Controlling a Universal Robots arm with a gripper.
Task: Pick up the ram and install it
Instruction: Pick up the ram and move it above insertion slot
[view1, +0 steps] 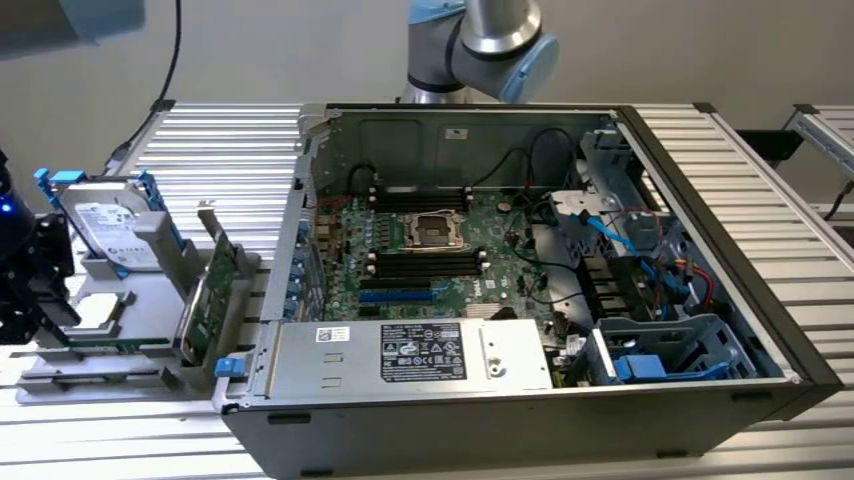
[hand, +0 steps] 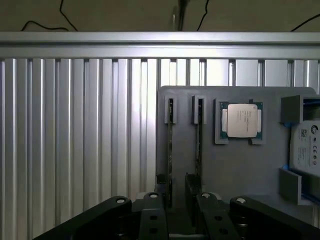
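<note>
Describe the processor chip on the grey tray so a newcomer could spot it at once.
Find the open computer case; the grey tray sits beside it on the exterior view's left. The processor chip lies in a square pocket: small, square, silver-topped, unlike the hard drive with blue rails and the green card.

Pretty clearly a robotics lab or test bench, not somebody's home setup. There's a robot arm (view1: 487, 45) rising behind an opened-up PC tower (view1: 534, 430) that lies on a slatted aluminium bench (view1: 774, 190) with its motherboard (view1: 420, 250) exposed. Next to the case sits a grey parts fixture (hand: 225, 170) holding a bare CPU (hand: 242, 121) and a hard drive (view1: 114, 225) in fitted pockets.
</note>
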